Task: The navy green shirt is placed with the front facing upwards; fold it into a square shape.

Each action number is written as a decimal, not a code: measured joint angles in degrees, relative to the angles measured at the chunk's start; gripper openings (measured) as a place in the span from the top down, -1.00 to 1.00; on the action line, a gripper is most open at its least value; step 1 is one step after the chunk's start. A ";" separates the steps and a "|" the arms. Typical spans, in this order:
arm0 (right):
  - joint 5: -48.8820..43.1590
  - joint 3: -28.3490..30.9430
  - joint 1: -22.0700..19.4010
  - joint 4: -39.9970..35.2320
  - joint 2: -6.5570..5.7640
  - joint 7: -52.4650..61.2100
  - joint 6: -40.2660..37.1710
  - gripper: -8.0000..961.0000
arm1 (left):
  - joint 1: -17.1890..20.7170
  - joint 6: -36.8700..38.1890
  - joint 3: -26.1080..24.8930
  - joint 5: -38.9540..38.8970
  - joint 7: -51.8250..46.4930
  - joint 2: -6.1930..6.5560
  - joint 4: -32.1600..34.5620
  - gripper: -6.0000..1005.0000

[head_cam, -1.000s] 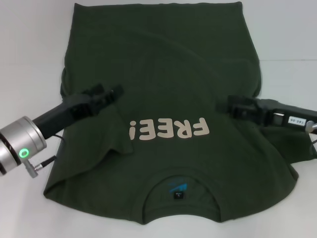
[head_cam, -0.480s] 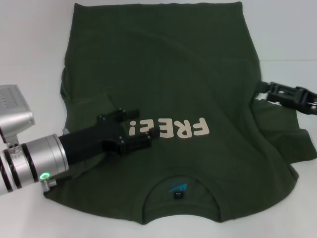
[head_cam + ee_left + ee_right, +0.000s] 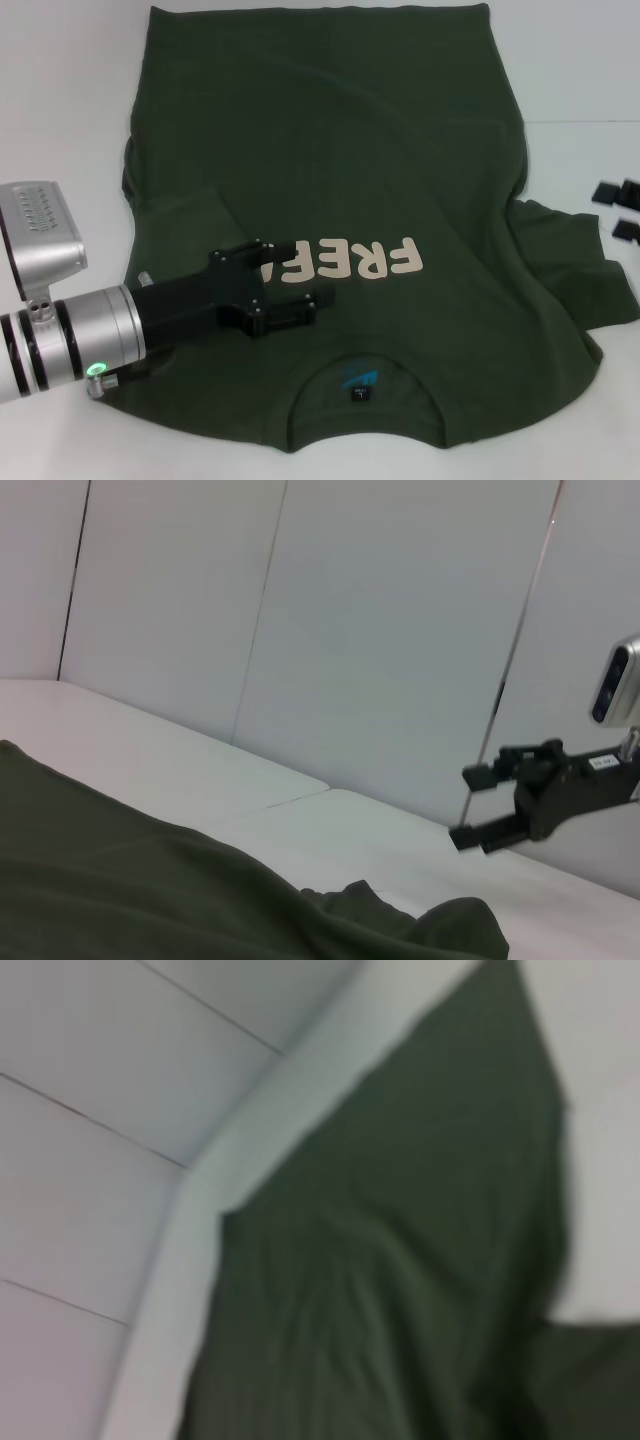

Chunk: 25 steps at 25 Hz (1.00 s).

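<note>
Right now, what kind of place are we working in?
Likely a lab or test bench: a plain white table walled by white panels, holding only the navy green shirt.

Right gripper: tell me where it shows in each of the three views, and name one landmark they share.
Head view: right gripper at the right edge, beyond the shirt's sleeve, only its fingertips showing.
Left wrist view: it hangs open over the white table, far off at the right.
Right wrist view: not in it.
Shared landmark: the navy green shirt.
</note>
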 joint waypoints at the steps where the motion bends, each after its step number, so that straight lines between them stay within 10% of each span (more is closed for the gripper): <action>1: -1.31 0.08 0.03 -0.02 -0.15 1.12 0.24 -0.75 | 0.00 0.01 0.00 0.00 -0.04 0.00 -0.06 -0.71; 25: -11.41 0.47 -1.98 -5.22 1.57 6.79 2.46 -0.73 | 0.97 0.18 -0.19 -0.04 -0.48 -0.18 -1.46 -0.71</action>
